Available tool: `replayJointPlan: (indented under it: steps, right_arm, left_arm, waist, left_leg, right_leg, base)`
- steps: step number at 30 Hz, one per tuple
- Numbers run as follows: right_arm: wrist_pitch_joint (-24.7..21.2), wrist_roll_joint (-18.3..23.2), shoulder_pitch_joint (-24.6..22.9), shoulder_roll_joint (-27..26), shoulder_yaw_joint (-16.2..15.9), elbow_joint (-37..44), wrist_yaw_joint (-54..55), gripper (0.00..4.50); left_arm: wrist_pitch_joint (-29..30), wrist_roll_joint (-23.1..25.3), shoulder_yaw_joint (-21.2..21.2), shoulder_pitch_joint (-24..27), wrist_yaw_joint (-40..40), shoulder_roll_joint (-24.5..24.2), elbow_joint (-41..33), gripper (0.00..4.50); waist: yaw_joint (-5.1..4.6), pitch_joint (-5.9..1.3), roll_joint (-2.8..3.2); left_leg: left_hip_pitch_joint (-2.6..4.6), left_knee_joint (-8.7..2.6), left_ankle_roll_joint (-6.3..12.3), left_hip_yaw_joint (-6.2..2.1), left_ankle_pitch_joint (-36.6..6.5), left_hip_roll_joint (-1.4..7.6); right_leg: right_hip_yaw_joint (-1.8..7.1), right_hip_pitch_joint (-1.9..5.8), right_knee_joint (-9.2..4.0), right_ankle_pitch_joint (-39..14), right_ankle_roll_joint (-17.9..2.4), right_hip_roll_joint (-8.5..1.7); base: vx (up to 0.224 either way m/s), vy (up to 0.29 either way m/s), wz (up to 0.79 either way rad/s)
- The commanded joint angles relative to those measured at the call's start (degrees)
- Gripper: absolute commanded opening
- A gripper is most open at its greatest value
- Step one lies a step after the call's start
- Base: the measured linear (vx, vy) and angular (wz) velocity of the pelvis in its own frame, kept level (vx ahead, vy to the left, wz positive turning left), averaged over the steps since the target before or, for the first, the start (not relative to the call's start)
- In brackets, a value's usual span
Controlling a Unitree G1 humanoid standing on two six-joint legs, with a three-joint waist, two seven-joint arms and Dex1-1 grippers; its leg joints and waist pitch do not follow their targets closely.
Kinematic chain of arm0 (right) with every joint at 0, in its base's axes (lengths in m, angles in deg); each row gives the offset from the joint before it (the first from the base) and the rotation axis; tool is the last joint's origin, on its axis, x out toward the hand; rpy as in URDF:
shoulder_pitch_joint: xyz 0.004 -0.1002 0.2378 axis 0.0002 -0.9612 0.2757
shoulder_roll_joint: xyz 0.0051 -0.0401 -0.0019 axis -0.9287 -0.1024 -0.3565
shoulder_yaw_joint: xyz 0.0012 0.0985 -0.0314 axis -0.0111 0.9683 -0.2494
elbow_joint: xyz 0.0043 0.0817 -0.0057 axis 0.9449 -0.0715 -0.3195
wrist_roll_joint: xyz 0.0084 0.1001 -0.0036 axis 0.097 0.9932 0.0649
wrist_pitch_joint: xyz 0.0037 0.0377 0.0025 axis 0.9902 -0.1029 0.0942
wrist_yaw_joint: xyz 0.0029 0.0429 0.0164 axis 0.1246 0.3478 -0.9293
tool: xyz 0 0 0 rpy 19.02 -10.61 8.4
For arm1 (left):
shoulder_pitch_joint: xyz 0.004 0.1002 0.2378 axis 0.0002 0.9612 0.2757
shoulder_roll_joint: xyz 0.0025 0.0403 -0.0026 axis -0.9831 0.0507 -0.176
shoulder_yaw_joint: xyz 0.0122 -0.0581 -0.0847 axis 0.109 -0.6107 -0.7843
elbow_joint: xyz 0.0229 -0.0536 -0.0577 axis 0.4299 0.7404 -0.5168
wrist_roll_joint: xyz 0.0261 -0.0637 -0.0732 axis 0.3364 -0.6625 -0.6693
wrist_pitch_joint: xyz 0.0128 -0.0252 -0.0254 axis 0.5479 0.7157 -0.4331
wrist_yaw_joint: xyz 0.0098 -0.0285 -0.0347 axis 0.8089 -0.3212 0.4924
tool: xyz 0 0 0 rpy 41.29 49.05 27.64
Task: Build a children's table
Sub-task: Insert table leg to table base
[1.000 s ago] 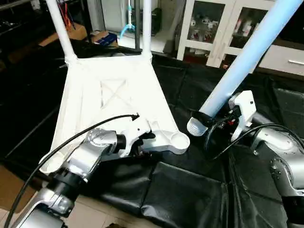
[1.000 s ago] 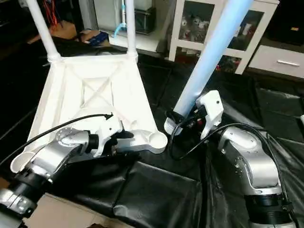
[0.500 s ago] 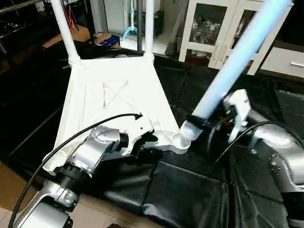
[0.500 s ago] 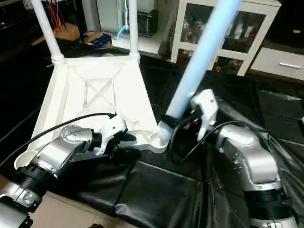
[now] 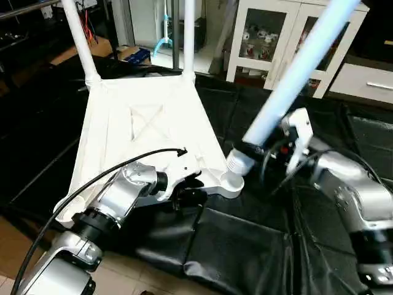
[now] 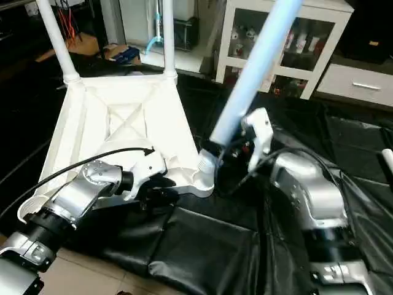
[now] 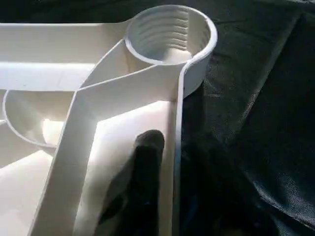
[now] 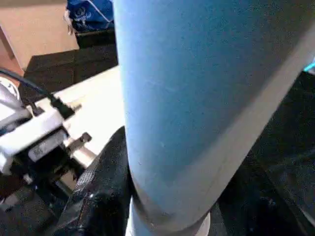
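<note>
the white table top point(image 5: 147, 129) lay underside up on the black cloth point(image 5: 245, 246), two legs point(image 5: 78, 37) upright at its far corners. the left gripper point(image 5: 190, 187) pinched its near rim. the right gripper point(image 5: 261, 157) held a third leg point(image 5: 295, 74), threaded end at the near-right corner socket point(image 7: 170, 34).

White square top point(image 5: 144, 132) lies ribs-up, two legs point(image 5: 78, 38) upright at far corners, third leg point(image 5: 295, 77) tilted at near socket point(image 5: 230, 183)
</note>
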Motion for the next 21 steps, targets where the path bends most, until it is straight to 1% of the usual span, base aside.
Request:
replayJointPlan:
  steps: [1,2,3,5,6,7,8,10,11,12,13,14,15,16,17,18,19,21]
  right_arm:
    - [0.4,0.3,1.1,0.1,0.6,-0.5,-0.3,1.84]
    - [0.4,0.3,1.3,0.1,0.4,-1.1,-0.8,1.84]
    - [0.4,0.2,1.4,0.1,0.2,-1.4,-1.2,1.84]
    - [0.5,0.0,1.6,0.3,-0.4,-2.4,-2.3,1.84]
    - [0.5,-0.1,1.6,0.4,-0.8,-2.8,-2.9,1.84]
    - [0.5,0.0,1.6,0.2,-0.9,-3.3,-3.4,1.84]
    - [0.7,-0.1,1.5,0.2,-1.0,-3.7,-3.5,1.84]
    - [1.4,-0.5,1.3,0.1,-1.0,-4.3,-3.5,1.84]
    - [1.4,-0.5,1.3,0.1,-1.0,-4.3,-3.5,1.84]
    - [1.3,-0.3,1.1,0.0,-0.8,-3.8,-3.2,1.84]
    - [1.1,-0.2,1.0,-0.1,-0.7,-3.5,-3.1,1.84]
    - [0.9,-0.1,0.9,0.0,-0.7,-3.1,-3.0,1.84]
    - [0.9,-0.1,0.8,0.0,-0.7,-2.9,-3.0,1.84]
    - [0.8,-0.1,0.7,0.1,-0.6,-2.6,-3.2,1.84]
    - [0.8,-0.2,0.5,0.2,-0.6,-2.5,-3.4,1.84]
    - [0.9,-0.3,0.5,0.2,-0.6,-2.4,-3.6,1.84]
    - [0.7,-0.2,0.3,0.3,-0.6,-2.0,-3.7,1.84]
    - [0.6,0.0,0.1,0.5,-0.5,-1.5,-3.8,1.84]
  left_arm:
    - [2.6,2.1,2.5,2.4,-0.5,-0.3,3.7,0.71]
    - [2.6,2.3,2.9,2.6,-1.3,-0.5,3.7,0.71]
    - [2.5,2.5,3.1,2.7,-1.5,-0.6,3.6,0.61]
    - [2.6,2.6,3.8,3.3,-2.5,-1.0,3.0,0.47]
    - [3.0,2.4,4.0,3.7,-3.3,-1.3,2.5,0.27]
    - [3.4,2.0,4.5,4.4,-4.7,-1.8,1.1,0.21]
    - [3.5,1.6,4.6,5.1,-5.4,-2.1,-0.2,0.17]
    - [3.4,0.5,4.1,6.5,-6.3,-2.5,-3.3,0.05]
    - [3.4,0.5,4.1,6.5,-6.3,-2.5,-3.3,0.05]
    - [3.8,-0.1,3.8,6.9,-6.6,-2.7,-5.0,0.05]
    - [3.5,0.0,3.7,7.0,-6.5,-2.9,-5.5,0.05]
    - [3.5,0.0,3.7,6.9,-6.5,-3.2,-6.0,0.05]
    - [3.4,0.1,3.7,6.9,-6.9,-3.4,-6.3,0.05]
    - [3.3,0.2,3.7,6.9,-7.5,-3.8,-7.0,0.05]
    - [3.0,0.6,3.7,6.9,-7.5,-4.1,-7.5,0.05]
    - [2.7,0.9,3.7,6.9,-7.4,-4.3,-7.9,0.05]
    - [2.2,1.3,3.5,6.8,-6.9,-4.5,-8.2,0.05]
    - [2.2,1.5,3.1,6.8,-6.1,-4.7,-9.0,0.05]
  waist:
    - [-0.35,-2.8,-0.75]
    - [-0.41,-2.81,-0.92]
    - [-0.36,-2.87,-1.05]
    - [-0.35,-2.88,-1.05]
    - [-0.32,-2.97,-1.17]
    - [-0.29,-3.0,-1.13]
    - [-0.37,-3.0,-1.41]
    - [-0.3,-3.14,-1.52]
    - [-0.29,-3.21,-1.64]
    - [-0.27,-3.37,-1.87]
    - [-0.07,-3.52,-1.79]
    - [-0.1,-3.55,-2.02]
    - [0.07,-3.66,-1.94]
    - [0.17,-3.81,-1.99]
    - [0.16,-3.88,-2.31]
    - [0.23,-3.85,-2.13]
    - [0.16,-3.86,-2.4]
    - [0.22,-3.72,-2.31]
  left_leg:
    - [1.36,-5.34,-1.45,-2.27,-18.4,3.46]
    - [1.35,-5.37,-1.44,-2.24,-18.4,3.47]
    - [1.3,-5.36,-1.28,-2.16,-18.0,3.44]
    - [1.21,-5.33,-1.06,-2.13,-17.7,3.43]
    - [1.13,-5.32,-0.9,-2.13,-17.2,3.47]
    - [1.17,-5.35,-0.83,-2.11,-17.0,3.51]
    - [1.14,-5.35,-0.72,-2.03,-16.8,3.51]
    - [1.17,-5.46,-0.64,-1.95,-15.7,3.54]
    - [1.23,-5.47,-0.59,-1.93,-15.4,3.61]
    - [1.17,-5.4,-0.36,-1.83,-14.3,3.59]
    - [1.22,-5.31,0.09,-1.69,-12.8,3.61]
    - [1.21,-5.22,0.5,-1.53,-12.1,3.51]
    - [1.23,-5.12,1.11,-1.44,-10.4,3.48]
    - [1.04,-5.08,1.78,-1.42,-8.4,3.47]
    - [0.98,-5.02,2.23,-1.34,-7.4,3.45]
    - [0.92,-4.98,2.87,-1.33,-6.2,3.44]
    - [0.79,-4.92,3.36,-1.26,-5.6,3.39]
    - [0.89,-4.99,3.49,-1.32,-6.3,3.5]
  right_leg:
    - [2.53,0.27,-5.76,-25.1,-8.7,-4.91]
    - [2.52,0.29,-5.74,-24.7,-8.8,-4.84]
    - [2.56,0.4,-5.62,-23.8,-9.0,-4.88]
    - [2.6,0.48,-5.61,-23.5,-9.3,-5.04]
    - [2.62,0.59,-5.51,-22.8,-9.4,-5.12]
    - [2.62,0.53,-5.45,-22.4,-9.5,-5.09]
    - [2.64,0.51,-5.49,-22.2,-9.5,-5.05]
    - [2.66,0.63,-5.38,-20.8,-9.6,-4.99]
    - [2.65,0.64,-5.33,-20.3,-9.7,-4.98]
    - [2.65,0.79,-5.14,-18.6,-10.1,-4.95]
    - [2.7,0.85,-4.86,-15.9,-10.7,-4.86]
    - [2.69,0.87,-4.82,-14.9,-10.9,-4.76]
    - [2.7,0.99,-4.53,-12.7,-11.4,-4.71]
    - [2.65,1.28,-4.19,-10.1,-11.9,-4.71]
    - [2.62,1.35,-4.08,-8.8,-12.2,-4.64]
    - [2.59,1.4,-3.84,-7.1,-12.7,-4.64]
    - [2.56,1.56,-3.77,-6.1,-13.0,-4.66]
    - [2.55,1.53,-3.93,-7.6,-12.9,-4.76]
  base:
    - [0.0,0.0,0.0]
    - [0.0,0.0,0.0]
    - [0.0,0.0,0.0]
    - [0.0,0.0,0.0]
    - [0.0,0.0,0.0]
    - [0.0,0.0,0.0]
    - [0.0,0.0,0.0]
    - [0.0,0.0,0.0]
    - [0.0,0.0,0.0]
    - [0.0,0.0,0.0]
    - [0.0,0.0,0.0]
    - [0.0,0.0,0.0]
    - [0.0,0.0,0.0]
    - [0.0,0.0,0.0]
    - [0.0,0.0,0.0]
    - [0.0,0.0,0.0]
    - [0.0,0.0,0.0]
    - [0.0,0.0,0.0]
